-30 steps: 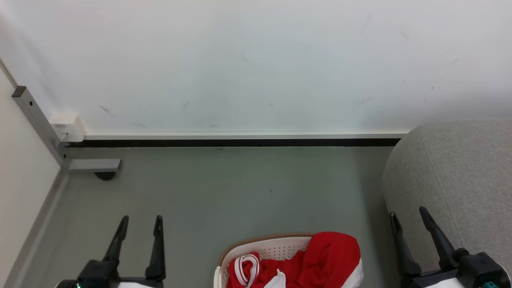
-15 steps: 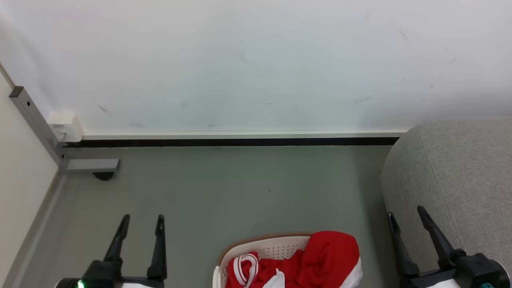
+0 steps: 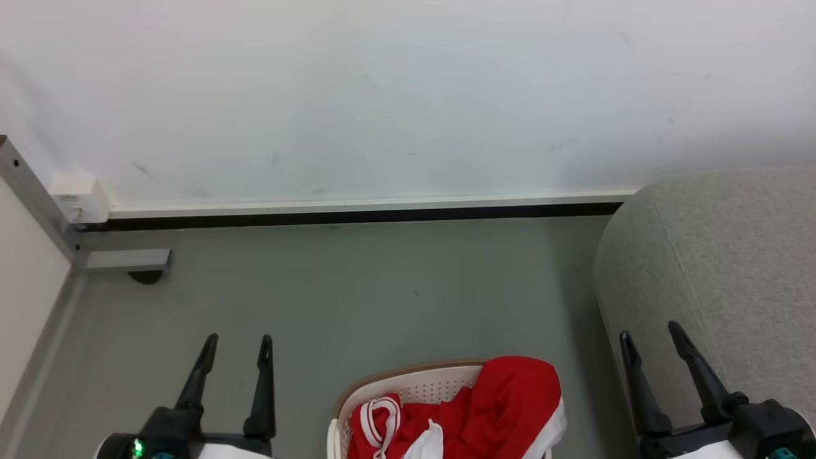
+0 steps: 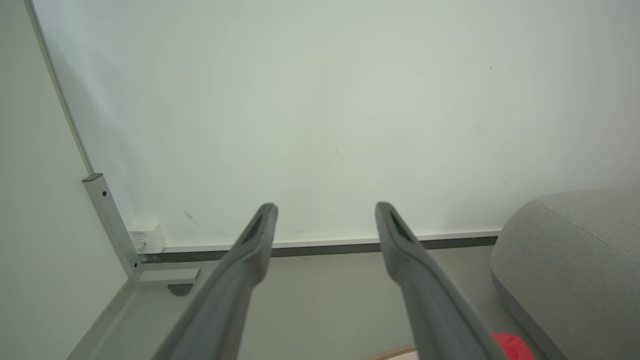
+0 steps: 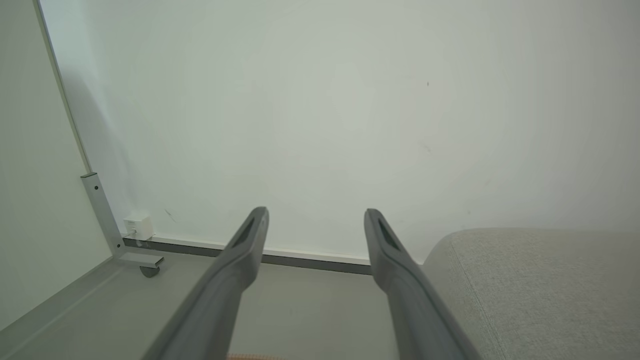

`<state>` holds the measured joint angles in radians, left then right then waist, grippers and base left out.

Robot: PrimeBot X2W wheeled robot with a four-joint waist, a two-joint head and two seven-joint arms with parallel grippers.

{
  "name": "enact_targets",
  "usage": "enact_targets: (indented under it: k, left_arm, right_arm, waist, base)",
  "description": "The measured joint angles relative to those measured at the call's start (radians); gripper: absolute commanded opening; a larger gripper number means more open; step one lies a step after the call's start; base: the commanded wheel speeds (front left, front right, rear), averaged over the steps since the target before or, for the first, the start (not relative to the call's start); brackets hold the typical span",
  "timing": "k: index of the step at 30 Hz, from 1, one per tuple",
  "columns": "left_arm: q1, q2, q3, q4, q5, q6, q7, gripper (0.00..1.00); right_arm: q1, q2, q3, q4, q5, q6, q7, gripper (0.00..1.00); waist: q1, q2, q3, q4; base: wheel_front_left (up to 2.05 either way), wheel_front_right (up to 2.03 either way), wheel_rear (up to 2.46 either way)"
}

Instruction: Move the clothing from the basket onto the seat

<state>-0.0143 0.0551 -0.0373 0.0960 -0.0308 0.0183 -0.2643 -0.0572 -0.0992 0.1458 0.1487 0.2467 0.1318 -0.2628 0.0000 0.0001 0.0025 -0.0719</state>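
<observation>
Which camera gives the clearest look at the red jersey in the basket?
The head view: the red jersey lies heaped in the basket, draped over its right side. The left wrist view catches just a red corner at its bottom edge; the right wrist view faces the wall and seat.

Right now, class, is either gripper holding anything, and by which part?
Nothing is held. The left gripper and right gripper are open and empty; the clothing lies in the basket.
</observation>
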Motion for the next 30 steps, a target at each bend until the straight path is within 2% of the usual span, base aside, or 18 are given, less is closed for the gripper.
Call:
enact_targets:
  k: [9,15,27,30]
  left_arm:
    - [-0.068,-0.005,-0.035,0.007,-0.021,-0.002,0.0,1.0]
    - [-0.141,-0.004,-0.064,0.055,-0.003,-0.031,0.0,1.0]
    - [-0.375,0.075,-0.196,0.4,0.114,-0.099,0.002,1.0]
    - [-0.43,0.099,-0.225,0.506,0.137,-0.117,0.041,1.0]
  right_arm:
    - [-0.049,-0.016,-0.024,-0.039,0.0,0.0,-0.002,1.0]
    - [-0.104,-0.009,-0.053,-0.067,-0.001,0.0,-0.002,1.0]
    - [-0.197,0.029,-0.103,-0.109,0.001,0.0,-0.002,1.0]
    - [-0.219,0.037,-0.104,-0.115,0.007,0.0,-0.002,1.0]
  waist:
    - [0.0,-0.0001,0.086,-0.043]
    - [0.0001,0.0,0.187,-0.085]
    - [0.0002,0.0,0.392,-0.205]
    - [0.0003,0.0,0.436,-0.241]
  base:
    - [0.0,0.0,0.0]
    - [0.0,0.0,0.0]
    - [0.0,0.0,0.0]
    - [0.0,0.0,0.0]
